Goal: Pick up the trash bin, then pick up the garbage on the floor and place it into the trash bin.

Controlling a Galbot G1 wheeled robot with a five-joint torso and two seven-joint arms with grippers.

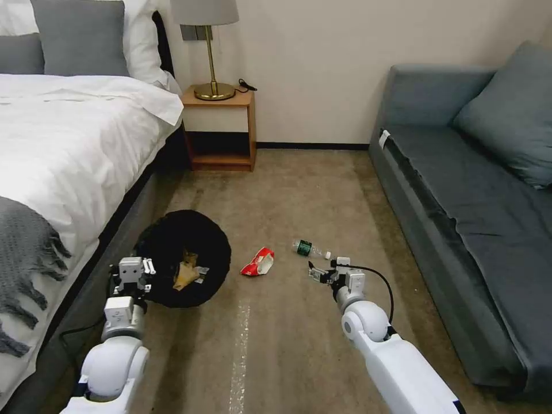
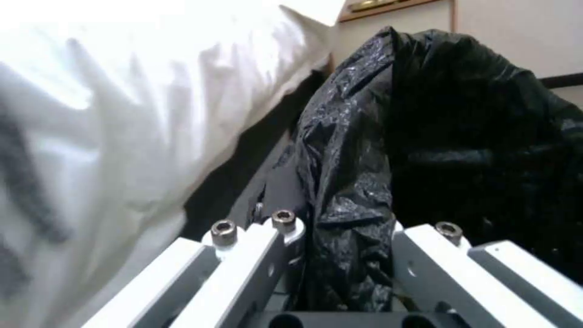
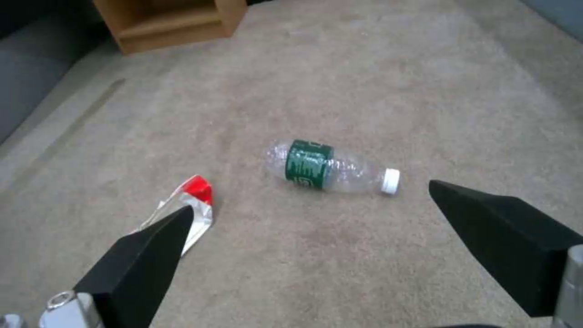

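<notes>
bare carpet (image 3: 376, 82) around bottle (image 3: 328, 167)

Floor (image 1: 322, 190): brownish-tan short-pile carpet in front of me, with a pale streak (image 1: 240, 351) running toward me down the middle.

Lying on it:
- Clear bottle (image 1: 310, 249), on its side, green label, white cap, just ahead of my right arm; also seen at (image 3: 328, 167).
- Red-and-white crumpled wrapper (image 1: 258, 262), near the bottle, toward my left, apart from it; one end visible at (image 3: 185, 212).

Standing on it:
- Wooden nightstand (image 1: 221, 129), against the far wall beside the bed.
- Bed (image 1: 69, 167), along my left.
- Grey sofa (image 1: 460, 201), along my right.
</notes>
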